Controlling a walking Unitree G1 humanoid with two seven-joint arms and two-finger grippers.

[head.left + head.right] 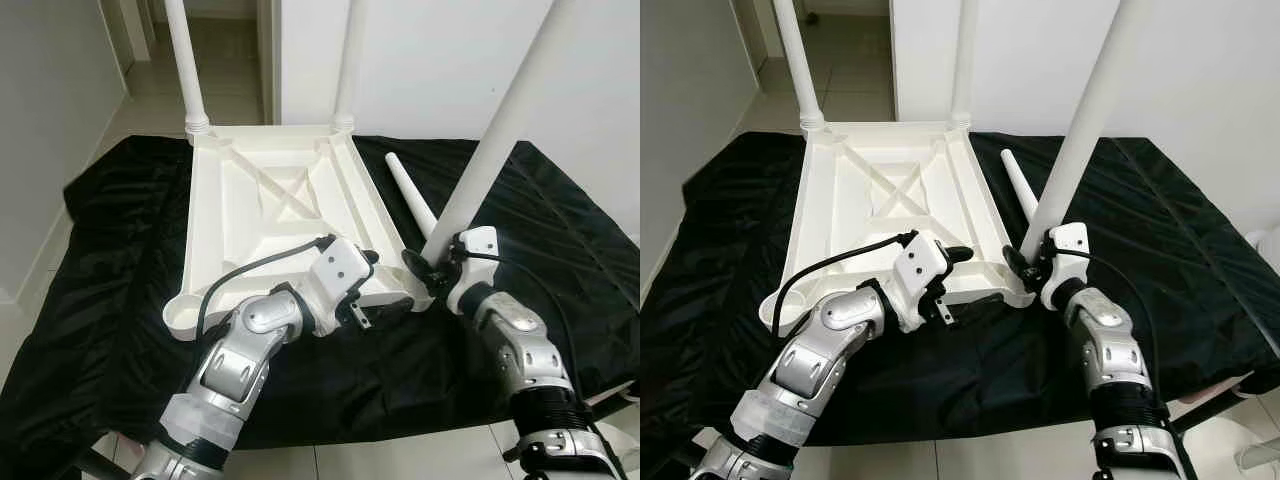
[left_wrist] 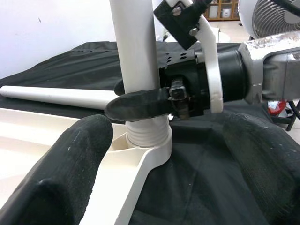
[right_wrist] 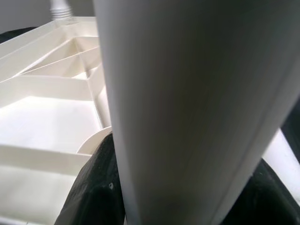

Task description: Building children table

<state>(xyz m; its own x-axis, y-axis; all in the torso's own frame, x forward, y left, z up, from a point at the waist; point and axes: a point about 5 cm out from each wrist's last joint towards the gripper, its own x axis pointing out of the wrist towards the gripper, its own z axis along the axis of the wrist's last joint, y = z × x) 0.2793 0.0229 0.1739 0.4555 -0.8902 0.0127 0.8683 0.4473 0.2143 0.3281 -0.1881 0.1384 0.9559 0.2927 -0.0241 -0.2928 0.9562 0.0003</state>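
A black cloth (image 1: 560,230) covers the bench, with the white tabletop (image 1: 270,200) lying upside down on it. The left wrist view shows the ribbed socket (image 2: 147,136) where the near-right leg (image 1: 490,150) stands upright. The right hand (image 1: 1025,258) clamps that leg low down, forearm reaching up from below. The left hand (image 1: 385,275) hovers spread wide at the tabletop's near edge. A loose leg (image 1: 410,190) lies flat, pointing away.
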